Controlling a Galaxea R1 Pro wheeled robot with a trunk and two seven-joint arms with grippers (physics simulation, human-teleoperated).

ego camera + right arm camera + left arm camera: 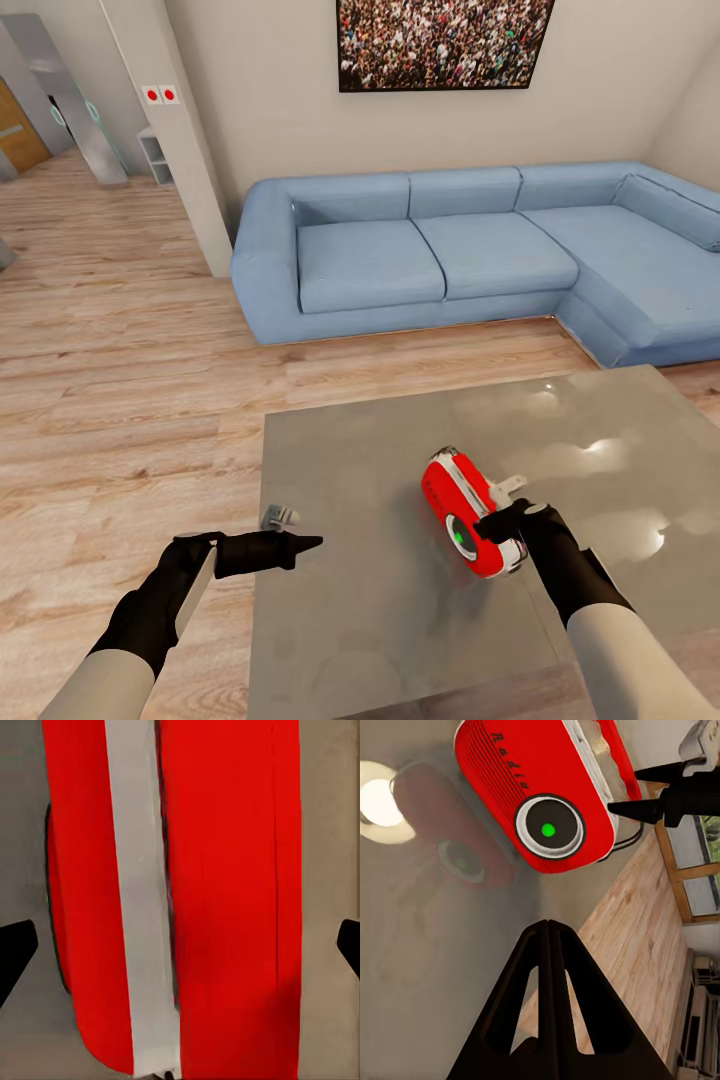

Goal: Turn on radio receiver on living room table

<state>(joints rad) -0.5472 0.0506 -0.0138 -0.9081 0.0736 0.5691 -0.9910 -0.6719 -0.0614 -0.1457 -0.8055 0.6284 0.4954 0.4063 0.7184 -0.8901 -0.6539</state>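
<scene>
Black fingers (547, 967) of your left gripper (305, 543) are pressing together into one point, holding nothing, hovering at the near left edge of the table (380, 600) and aiming at the radio receiver (468, 512). Your right gripper (497, 528) is spreading wide around the red radio's near end, a fingertip (16, 952) showing on either side of the body; whether they're touching it, you can't tell. That radio is lying on the glossy grey top, its dial (548, 827) glowing green. Beyond it, the blue sofa (450, 250) is sitting against the wall under the crowd photo (440, 42).
</scene>
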